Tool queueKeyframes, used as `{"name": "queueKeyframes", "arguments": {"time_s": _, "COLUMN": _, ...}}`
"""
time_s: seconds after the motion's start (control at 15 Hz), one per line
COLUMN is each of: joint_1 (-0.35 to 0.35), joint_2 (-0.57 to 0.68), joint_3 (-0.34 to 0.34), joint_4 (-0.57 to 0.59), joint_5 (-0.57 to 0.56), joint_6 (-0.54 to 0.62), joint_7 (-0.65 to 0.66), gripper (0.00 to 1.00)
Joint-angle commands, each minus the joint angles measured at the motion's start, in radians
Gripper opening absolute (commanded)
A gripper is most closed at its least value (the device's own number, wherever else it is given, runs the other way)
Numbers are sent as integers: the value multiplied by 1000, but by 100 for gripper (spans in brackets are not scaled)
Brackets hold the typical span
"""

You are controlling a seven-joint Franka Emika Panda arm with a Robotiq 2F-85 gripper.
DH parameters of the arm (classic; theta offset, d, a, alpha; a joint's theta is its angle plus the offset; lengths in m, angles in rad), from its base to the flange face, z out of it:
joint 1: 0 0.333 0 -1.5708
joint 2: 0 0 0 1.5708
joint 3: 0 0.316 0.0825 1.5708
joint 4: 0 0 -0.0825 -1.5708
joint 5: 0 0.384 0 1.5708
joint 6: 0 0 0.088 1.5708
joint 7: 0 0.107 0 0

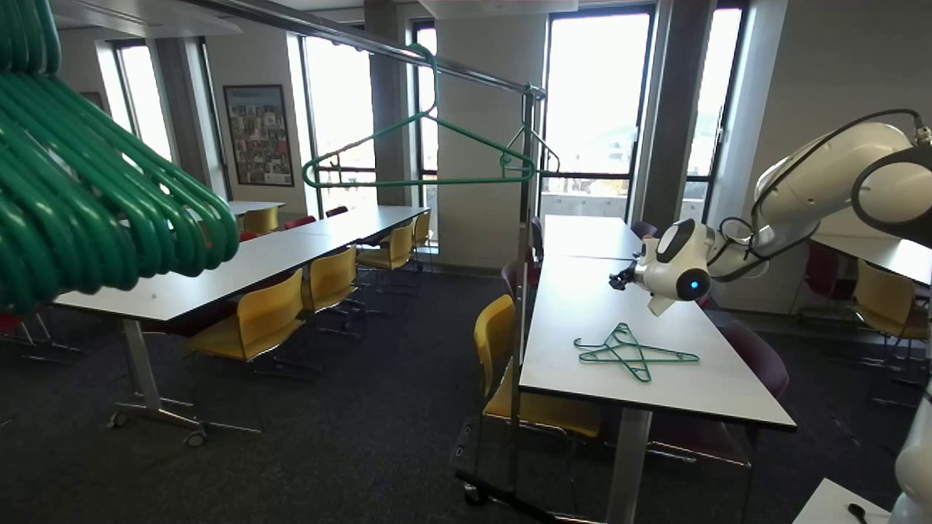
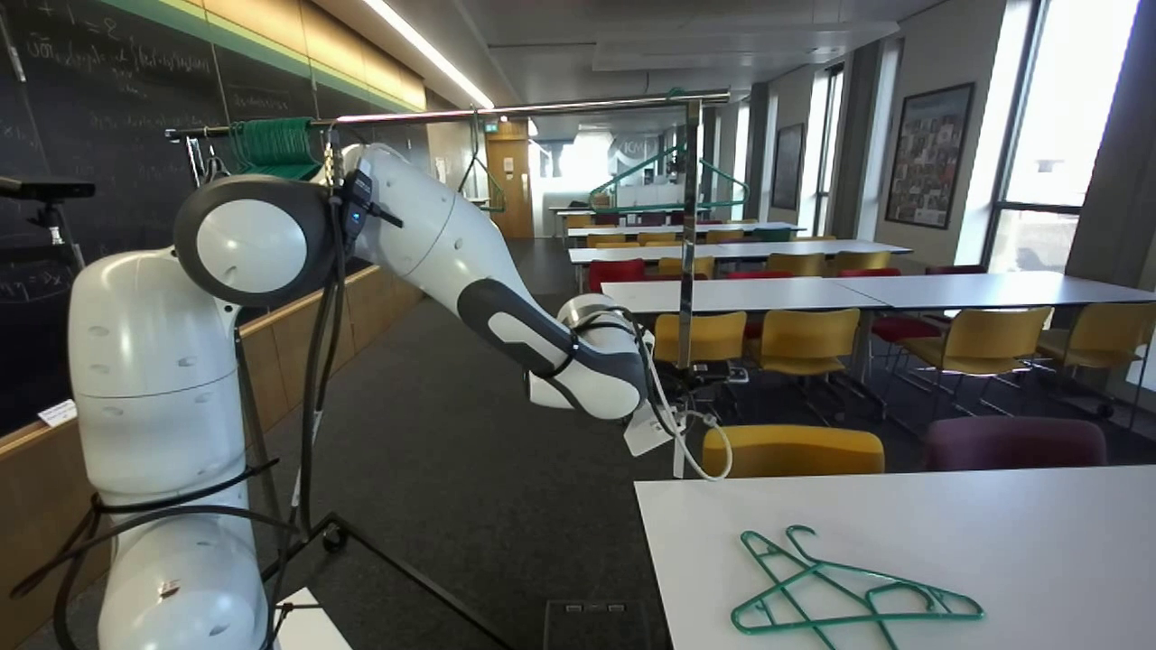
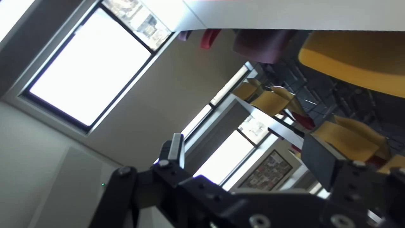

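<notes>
Gripper [image 3: 248, 152] nearest lens in wrist view, jaws spread wide. Two green hangers [image 1: 635, 360] overlap on white table [image 1: 575, 309], lower than gripper, well apart. Metal rail [image 1: 473, 71] runs higher than gripper, with hung hanger [image 1: 419, 183] and, farther from gripper, hanger bunch [image 1: 109, 211].

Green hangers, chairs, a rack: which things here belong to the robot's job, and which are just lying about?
Likely part of the job:
overlapping green hangers on the white table
metal rack, with a hanger bunch on it
jaws, open and holding nothing

Probably just there:
yellow chairs
framed poster
blackboard
</notes>
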Motion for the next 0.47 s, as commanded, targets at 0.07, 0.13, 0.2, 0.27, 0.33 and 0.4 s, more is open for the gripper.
{"name": "queueKeyframes", "arguments": {"time_s": 0.07, "joint_1": 3, "joint_2": 3, "joint_3": 9, "joint_4": 30, "joint_5": 2, "joint_6": 64, "joint_7": 10, "gripper": 100}}
{"name": "queueKeyframes", "arguments": {"time_s": 0.13, "joint_1": 4, "joint_2": 4, "joint_3": 12, "joint_4": 34, "joint_5": 3, "joint_6": 69, "joint_7": 11, "gripper": 100}}
{"name": "queueKeyframes", "arguments": {"time_s": 0.2, "joint_1": 4, "joint_2": 4, "joint_3": 13, "joint_4": 35, "joint_5": 3, "joint_6": 69, "joint_7": 11, "gripper": 100}}
{"name": "queueKeyframes", "arguments": {"time_s": 0.27, "joint_1": 2, "joint_2": 5, "joint_3": 13, "joint_4": 35, "joint_5": 3, "joint_6": 69, "joint_7": 11, "gripper": 100}}
{"name": "queueKeyframes", "arguments": {"time_s": 0.33, "joint_1": 1, "joint_2": 7, "joint_3": 13, "joint_4": 35, "joint_5": 3, "joint_6": 69, "joint_7": 11, "gripper": 100}}
{"name": "queueKeyframes", "arguments": {"time_s": 0.4, "joint_1": 1, "joint_2": 9, "joint_3": 13, "joint_4": 35, "joint_5": 3, "joint_6": 69, "joint_7": 11, "gripper": 100}}
